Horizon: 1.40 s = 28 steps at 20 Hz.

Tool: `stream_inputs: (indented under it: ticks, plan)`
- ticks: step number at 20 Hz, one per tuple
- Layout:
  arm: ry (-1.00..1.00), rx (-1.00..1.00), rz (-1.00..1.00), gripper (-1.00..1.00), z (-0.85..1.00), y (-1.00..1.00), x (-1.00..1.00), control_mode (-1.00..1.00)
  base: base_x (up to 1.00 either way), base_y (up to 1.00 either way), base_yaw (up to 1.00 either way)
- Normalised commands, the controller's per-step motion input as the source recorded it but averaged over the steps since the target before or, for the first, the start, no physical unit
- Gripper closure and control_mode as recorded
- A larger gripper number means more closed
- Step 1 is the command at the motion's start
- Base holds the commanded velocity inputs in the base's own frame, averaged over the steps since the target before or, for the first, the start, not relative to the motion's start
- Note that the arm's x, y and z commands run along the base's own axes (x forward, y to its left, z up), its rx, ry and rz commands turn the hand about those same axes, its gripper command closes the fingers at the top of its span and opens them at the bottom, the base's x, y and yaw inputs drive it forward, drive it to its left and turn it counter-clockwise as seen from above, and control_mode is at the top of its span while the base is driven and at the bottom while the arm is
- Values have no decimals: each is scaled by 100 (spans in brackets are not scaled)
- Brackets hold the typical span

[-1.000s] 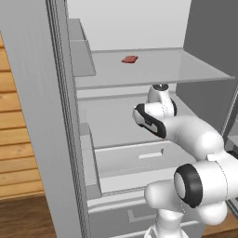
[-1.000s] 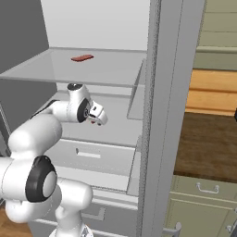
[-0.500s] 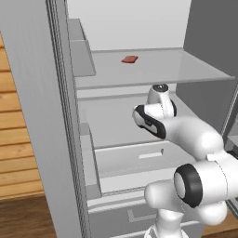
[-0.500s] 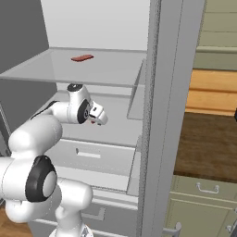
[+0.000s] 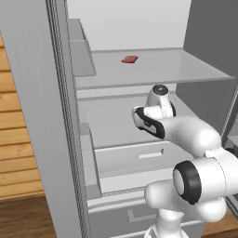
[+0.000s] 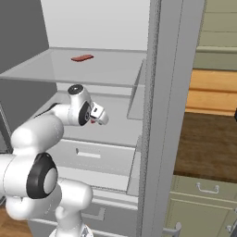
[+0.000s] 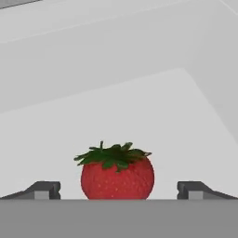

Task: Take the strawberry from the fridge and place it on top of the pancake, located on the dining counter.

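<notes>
The strawberry (image 7: 117, 174), bright red with a green leafy cap, sits on a white fridge shelf in the hand view. My gripper (image 7: 118, 190) is open, one fingertip (image 7: 44, 189) to each side of the berry, with a clear gap on both sides. From the right base view the gripper (image 6: 99, 115) reaches into the fridge (image 6: 162, 92) under the glass shelf, and a speck of the strawberry (image 6: 94, 122) shows just beneath it. In the left base view my hand (image 5: 148, 122) covers the fingers. The pancake and the dining counter are out of view.
A flat red-brown piece (image 5: 129, 59) lies on the glass shelf (image 5: 186, 69) above my hand. The open fridge door (image 5: 42, 116) stands close on the left, the other door's edge (image 6: 171, 115) on the right. Drawers (image 5: 139, 155) sit below the arm.
</notes>
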Motion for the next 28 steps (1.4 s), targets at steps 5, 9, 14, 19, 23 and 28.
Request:
stream_inputs:
  ticks: [5,9,14,19,23,28]
  plan:
    - [0,0,0,100,0,0,25,-100,0,0,0]
    - [1,0,0,100,-14,0,3,-100,0,0,0]
    - [2,1,0,100,-22,0,-7,-100,0,0,0]
    - [0,0,0,100,-8,0,-53,-100,0,0,0]
    - [1,0,0,100,6,0,-98,-100,0,0,0]
    - [2,3,0,100,49,0,-100,-100,0,0,0]
